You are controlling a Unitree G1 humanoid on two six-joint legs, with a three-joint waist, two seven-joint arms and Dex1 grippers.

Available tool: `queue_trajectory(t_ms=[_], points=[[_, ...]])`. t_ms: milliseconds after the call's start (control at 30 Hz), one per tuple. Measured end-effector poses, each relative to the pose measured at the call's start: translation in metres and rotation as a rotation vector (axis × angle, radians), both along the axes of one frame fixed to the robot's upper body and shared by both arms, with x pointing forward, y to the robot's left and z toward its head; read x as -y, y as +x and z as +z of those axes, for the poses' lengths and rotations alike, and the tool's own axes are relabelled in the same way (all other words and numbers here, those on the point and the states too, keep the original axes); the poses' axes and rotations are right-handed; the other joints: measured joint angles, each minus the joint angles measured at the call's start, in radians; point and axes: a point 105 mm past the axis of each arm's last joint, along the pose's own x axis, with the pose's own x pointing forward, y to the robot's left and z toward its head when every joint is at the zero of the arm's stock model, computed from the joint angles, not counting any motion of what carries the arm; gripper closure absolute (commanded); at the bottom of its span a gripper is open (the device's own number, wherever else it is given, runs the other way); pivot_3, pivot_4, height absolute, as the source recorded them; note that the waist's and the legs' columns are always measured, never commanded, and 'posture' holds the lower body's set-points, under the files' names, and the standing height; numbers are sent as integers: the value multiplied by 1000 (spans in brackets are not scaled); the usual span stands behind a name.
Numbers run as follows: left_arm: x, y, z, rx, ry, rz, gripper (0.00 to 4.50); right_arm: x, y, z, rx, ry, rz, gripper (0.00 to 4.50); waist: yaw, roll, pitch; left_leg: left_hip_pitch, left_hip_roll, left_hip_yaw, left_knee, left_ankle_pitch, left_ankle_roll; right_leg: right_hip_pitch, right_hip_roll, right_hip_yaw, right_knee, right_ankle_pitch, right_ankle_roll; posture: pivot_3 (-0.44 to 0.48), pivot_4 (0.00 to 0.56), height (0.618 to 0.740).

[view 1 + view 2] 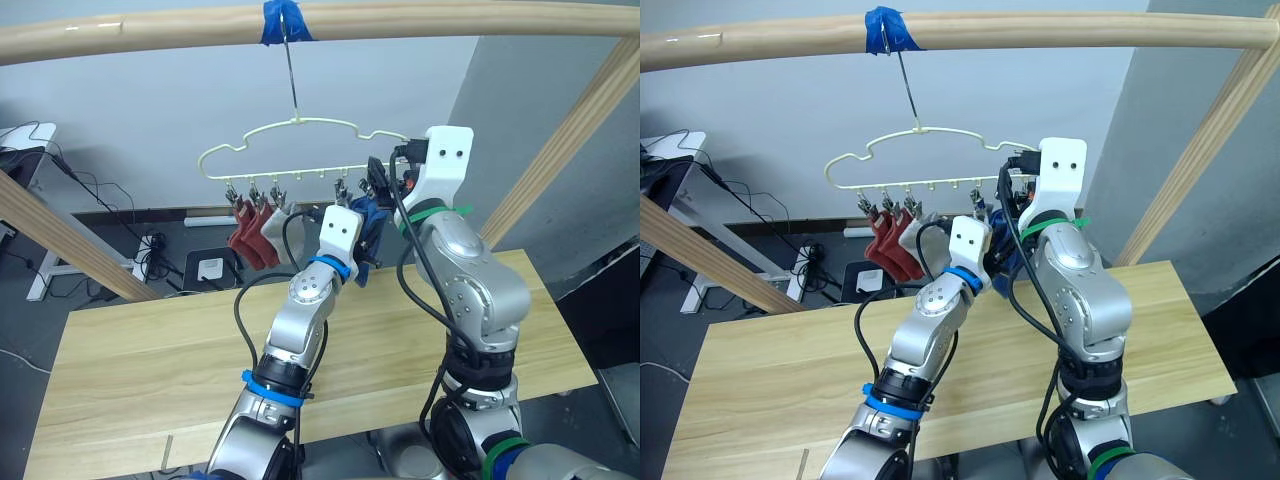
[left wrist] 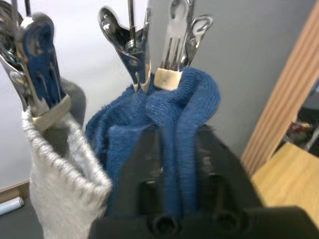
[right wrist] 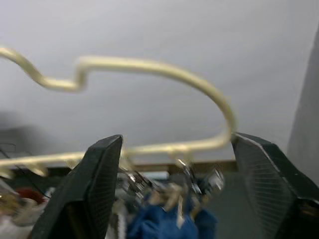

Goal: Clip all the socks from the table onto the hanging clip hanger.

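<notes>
A blue sock [image 2: 174, 129] of soft knit hangs lengthwise downward from a metal clip [image 2: 172, 55] on the wavy cream wire hanger [image 1: 300, 150], and is pinched by the left gripper [image 2: 177, 164]. The right gripper [image 3: 174, 164] is held wide open, empty, beside the hanger's right end.

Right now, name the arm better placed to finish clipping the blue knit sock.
Left. Its gripper is shut on the blue knit sock, holding it at a small metal clip. The right gripper is open beside the cream-yellow wire hanger.

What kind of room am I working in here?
Probably a lab or test space, not a home: a wooden pole frame holds the clip hanger over the table, with cables trailing across the floor behind.
</notes>
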Motion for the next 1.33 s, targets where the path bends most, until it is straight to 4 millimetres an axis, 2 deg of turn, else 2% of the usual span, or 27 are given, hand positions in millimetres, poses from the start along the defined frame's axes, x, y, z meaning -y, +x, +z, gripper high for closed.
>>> queue_trajectory(t_ms=[100, 167, 267, 300, 433, 600, 800, 1000, 1133, 1333], points=[[-7, -5, -15, -17, 63, -36, 1581, 8, -6, -11, -32, -48, 39, 851, 0, 0, 0, 0, -1, 1, 1, 0, 0, 0, 0, 1, 0, 0, 0, -246, 204, 740], [-13, -10, -22, -13, 116, -74, 1022, 15, -11, -11, -15, -100, 63, 851, 1, 0, 0, 0, -1, 0, 1, 0, 0, 0, 0, 0, 0, 0, 0, -244, 203, 740], [-21, -20, -27, 2, 177, -138, 205, 28, -17, -15, -2, -182, 95, 851, 3, 0, 0, 0, 0, 0, 0, 0, 0, 0, 0, 0, 0, 0, 0, -238, 199, 740], [-23, -24, -28, 10, 196, -158, 54, 32, -19, -17, -2, -209, 102, 851, 4, 0, 0, 0, 0, 0, 0, 0, 0, 0, 0, 0, 0, 0, 0, -237, 198, 740], [-34, -41, -26, 36, 247, -238, 0, 44, -25, -25, 1, -325, 164, 17, 5, 0, 0, 1, 0, 1, 0, 0, 0, 0, 0, 1, 0, 0, 0, -232, 193, 740], [-55, -57, -20, 42, 277, -305, 0, 47, -33, -24, 43, -430, 275, 17, 8, 0, 0, 2, 0, 0, 0, 0, 0, 2, 0, 0, 0, 0, 0, -206, 180, 740], [-105, -70, -5, 21, 341, -332, 0, 59, -39, -27, 63, -588, 428, 17, 14, 0, 0, 3, 0, 1, 0, 0, 0, 3, 0, 1, 0, 0, 0, -166, 160, 740], [-170, -66, 11, -11, 501, -212, 0, 78, -36, -32, 52, -689, 507, 17, 36, 0, -1, 4, 0, 1, 0, 0, 0, 3, 0, 0, 0, 0, 0, -124, 136, 740], [-207, -65, 5, -85, 571, -118, 0, 92, -38, -37, 39, -710, 520, 17, 59, 0, -1, 3, 0, 1, 0, 0, 0, 2, -1, 0, 0, 0, 0, -108, 122, 740], [-237, -62, 10, -112, 560, -26, 0, 115, -40, -36, 36, -713, 502, 17, 90, -2, -11, 3, 0, 1, 1, 0, 0, 2, -3, 0, 0, 0, 0, -96, 112, 740]])
